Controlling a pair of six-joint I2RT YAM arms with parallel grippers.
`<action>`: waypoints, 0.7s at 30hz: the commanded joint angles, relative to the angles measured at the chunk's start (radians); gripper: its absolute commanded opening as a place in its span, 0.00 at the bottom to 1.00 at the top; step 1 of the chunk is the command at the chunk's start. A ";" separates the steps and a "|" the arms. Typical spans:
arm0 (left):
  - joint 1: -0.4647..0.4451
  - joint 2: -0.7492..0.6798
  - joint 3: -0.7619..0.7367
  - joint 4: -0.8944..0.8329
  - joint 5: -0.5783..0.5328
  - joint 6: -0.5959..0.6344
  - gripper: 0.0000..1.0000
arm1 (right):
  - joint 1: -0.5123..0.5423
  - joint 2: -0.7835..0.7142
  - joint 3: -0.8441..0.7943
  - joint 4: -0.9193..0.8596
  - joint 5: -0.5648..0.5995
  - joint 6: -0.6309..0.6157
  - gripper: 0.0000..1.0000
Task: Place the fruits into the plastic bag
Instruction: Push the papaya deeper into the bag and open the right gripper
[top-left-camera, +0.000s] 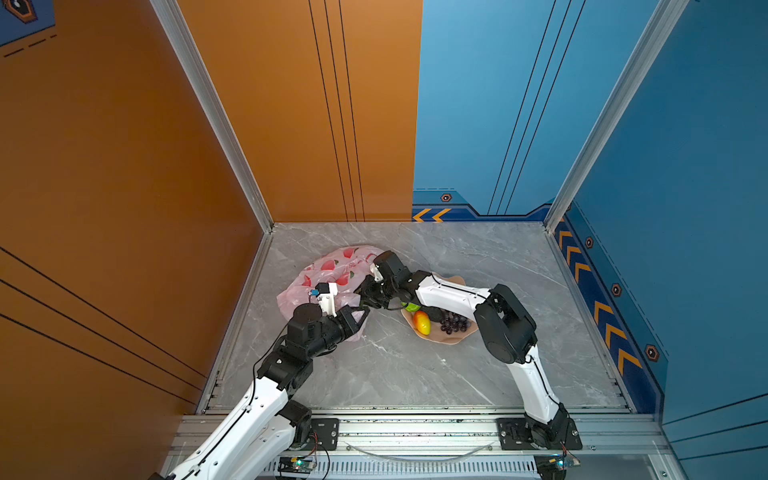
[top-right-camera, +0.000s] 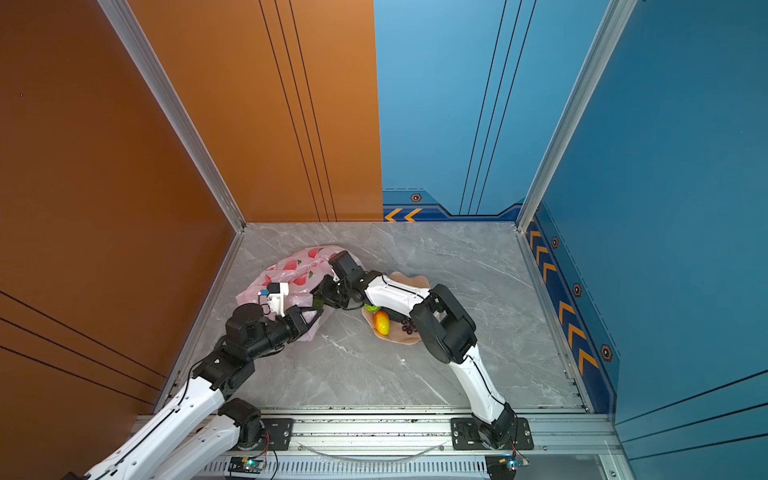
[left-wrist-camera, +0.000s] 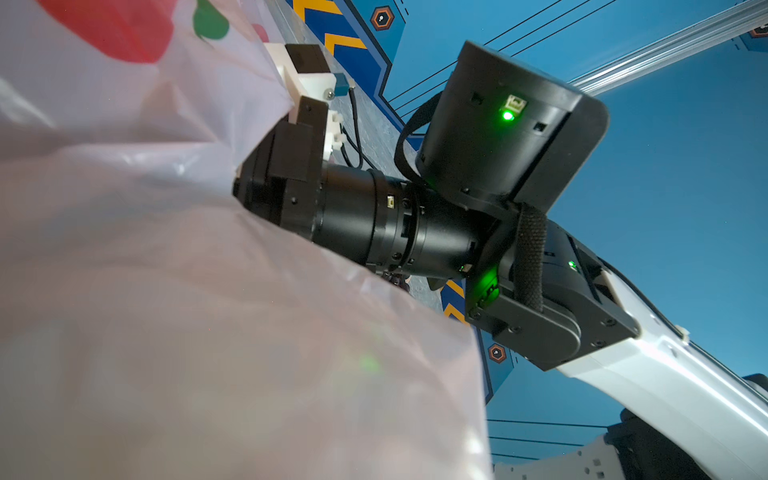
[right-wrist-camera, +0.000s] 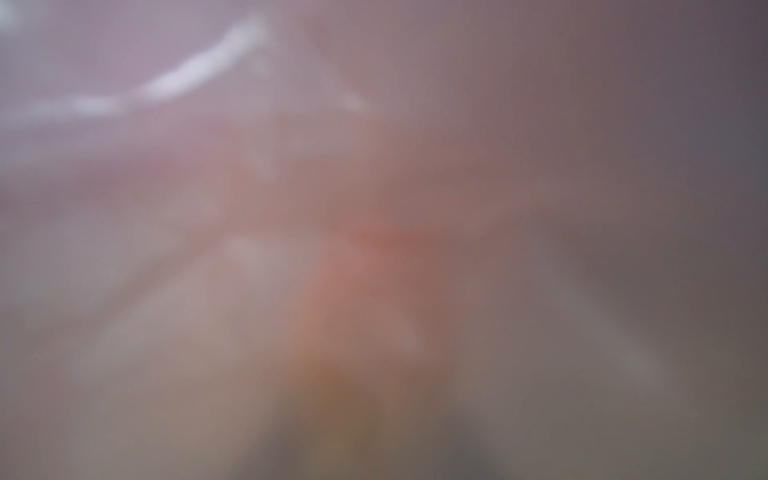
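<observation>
The plastic bag (top-left-camera: 332, 266) (top-right-camera: 291, 266) is thin, crinkly, pale-pink film printed with red fruit and green leaves. It lies bunched in the back-left part of the table, near the left edge, with its mouth turned toward the middle. In the left wrist view the film (left-wrist-camera: 166, 291) fills most of the frame, translucent and glossy. In the right wrist view the same pink film (right-wrist-camera: 374, 208) blurs everything, with a reddish smear in the middle that cannot be made out.

Some fruits sit in a peach scalloped bowl (top-left-camera: 440, 340) (top-right-camera: 399, 338) about mid-table, just right of the bag. They are a red-yellow mango (top-left-camera: 422, 322) (top-right-camera: 381, 322), a green round fruit (top-left-camera: 411, 307) (top-right-camera: 371, 308) and a purple grape bunch (top-left-camera: 455, 324) (top-right-camera: 408, 326). All are glossy, and the right arm partly covers them.

The left gripper (top-left-camera: 362, 312) (top-right-camera: 313, 313) is fully closed at the near rim of the bag's mouth, with the film pinched in it. The right gripper (top-left-camera: 365, 296) (top-right-camera: 321, 297) reaches across the bowl to the bag's mouth. It most likely carries something.

The table (top-left-camera: 415, 374) (top-right-camera: 374, 374) is grey marble with pale veins. Orange walls stand along its left edge and the left part of the back. Blue walls with yellow chevrons close the rest. Aluminium posts rise at the back corners, and both arms are bolted to a rail along the near edge.
</observation>
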 joint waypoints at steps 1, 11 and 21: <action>-0.011 0.008 -0.016 0.036 0.020 -0.004 0.00 | 0.006 -0.035 -0.001 0.110 0.044 0.045 0.40; -0.010 0.006 0.010 0.043 0.023 0.004 0.00 | 0.041 0.038 0.083 0.299 -0.038 -0.019 0.39; 0.086 -0.035 0.059 0.039 0.049 0.012 0.00 | 0.061 0.082 0.085 0.017 0.028 -0.297 0.39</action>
